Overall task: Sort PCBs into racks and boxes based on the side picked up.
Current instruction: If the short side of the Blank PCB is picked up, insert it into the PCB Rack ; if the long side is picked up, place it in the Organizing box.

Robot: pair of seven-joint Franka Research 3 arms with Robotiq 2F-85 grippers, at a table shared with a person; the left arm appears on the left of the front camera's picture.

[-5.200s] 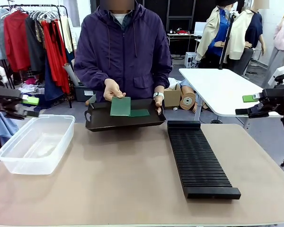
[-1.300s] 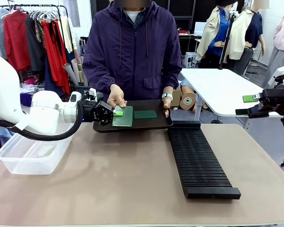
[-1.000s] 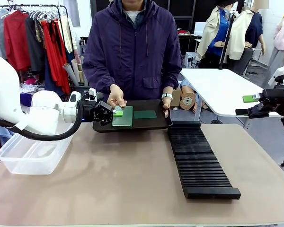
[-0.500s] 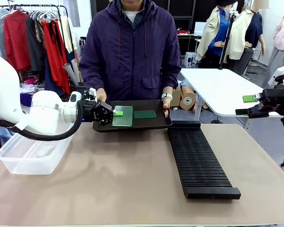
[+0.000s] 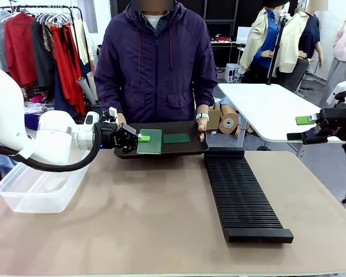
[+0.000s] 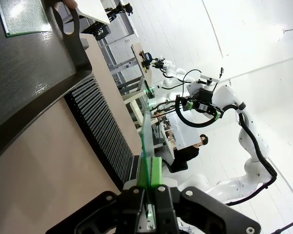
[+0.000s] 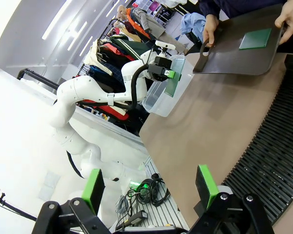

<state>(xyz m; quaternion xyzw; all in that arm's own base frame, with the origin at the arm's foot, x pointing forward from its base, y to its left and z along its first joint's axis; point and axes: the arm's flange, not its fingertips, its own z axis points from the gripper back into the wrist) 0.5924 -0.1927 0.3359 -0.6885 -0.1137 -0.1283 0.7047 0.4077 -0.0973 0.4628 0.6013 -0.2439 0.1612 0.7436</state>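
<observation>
One PCB [image 5: 150, 142] is pinched by its edge in the left end effector [image 5: 139, 138] at the tray [image 5: 187, 148] a person holds over the desk's far edge, a second PCB [image 5: 176, 138] lies flat on it, and the right end effector [image 5: 299, 128] hangs spread beyond the right edge; the pick looks made, so next comes lifting clear toward the box [image 5: 43, 173] or the rack [image 5: 242, 196], as its face dictates.

Left arm outstretched, left gripper [image 5: 139, 138] pinching PCB [image 5: 151, 142]; right gripper [image 5: 303, 128] spread, raised
</observation>
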